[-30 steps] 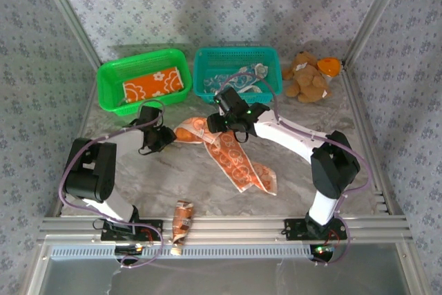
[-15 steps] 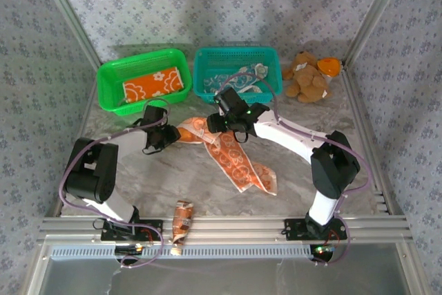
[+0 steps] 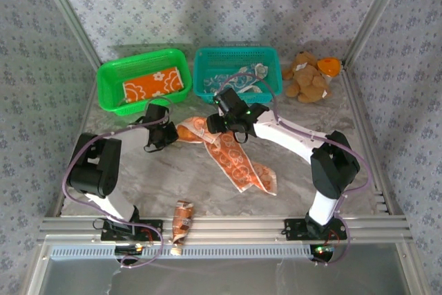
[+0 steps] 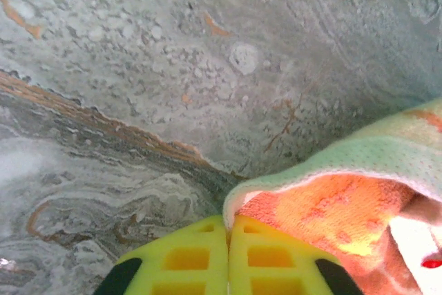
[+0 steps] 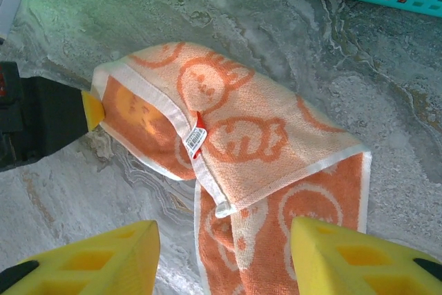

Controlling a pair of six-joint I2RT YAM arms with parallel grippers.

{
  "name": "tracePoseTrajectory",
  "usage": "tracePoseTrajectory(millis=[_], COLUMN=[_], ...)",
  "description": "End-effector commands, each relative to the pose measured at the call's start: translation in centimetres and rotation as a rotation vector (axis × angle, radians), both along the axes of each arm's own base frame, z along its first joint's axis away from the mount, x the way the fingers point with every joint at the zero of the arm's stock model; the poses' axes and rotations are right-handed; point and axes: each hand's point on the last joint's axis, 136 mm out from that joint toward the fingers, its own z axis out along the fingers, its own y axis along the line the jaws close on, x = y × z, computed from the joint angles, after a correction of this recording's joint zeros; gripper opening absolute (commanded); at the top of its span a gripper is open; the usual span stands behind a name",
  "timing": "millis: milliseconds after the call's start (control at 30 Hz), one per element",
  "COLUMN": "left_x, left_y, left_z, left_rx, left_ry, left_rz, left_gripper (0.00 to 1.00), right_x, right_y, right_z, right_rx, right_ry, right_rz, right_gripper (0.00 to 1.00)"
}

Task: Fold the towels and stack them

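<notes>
Slanting across the marble table (image 3: pixel 166 181), the peach animal-print cloth towel (image 3: pixel 238 164) touches the closed left gripper (image 4: pixel 228 222) at its far-left corner; the right gripper (image 5: pixel 222 229) hovers parted, empty.

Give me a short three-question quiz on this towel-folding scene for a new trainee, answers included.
1. True or false: the right gripper hangs open above the peach towel.
2. Which basket holds the bright orange towel? A: green basket. B: teal basket.
3. Fill in: the left gripper has its jaws ____ at the peach towel's corner.
Key: 1 true; 2 A; 3 shut.
</notes>
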Motion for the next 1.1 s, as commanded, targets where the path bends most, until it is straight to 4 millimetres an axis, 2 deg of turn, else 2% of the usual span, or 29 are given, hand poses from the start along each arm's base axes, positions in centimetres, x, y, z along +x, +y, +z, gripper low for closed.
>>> tracePoseTrajectory(millis=[0,200,400,1000,1067], left_x=[1.1,1.0,0.9,0.6,0.6], left_y=[-0.1,-0.1,-0.3,-0.4,-0.3], left_z=[1.7,2.3,2.6,3.2,3.1], left_rx=[0.020,0.020,0.012,0.006,0.009], left_ry=[-0.050,-0.051,-0.047,-0.053,-0.050], left_rz=[-0.012,-0.021,-0.031,-0.040,-0.038], left_gripper=[0.00,0.00,0.00,0.00,0.00], right_x=[-0.8,-1.2,-1.2,-0.6,-0.5], right_y=[0.2,2.0,3.1,3.0,3.0], right_z=[-2.2,-5.5,-8.2,-12.5,-12.7], right_rx=[-0.057,-0.149,-0.235,-0.343,-0.351], right_ry=[0.033,0.033,0.040,0.073,0.071], right_rz=[0.060,0.163,0.204,0.250,0.252], right_gripper=[0.51,0.38,0.38,0.44,0.41])
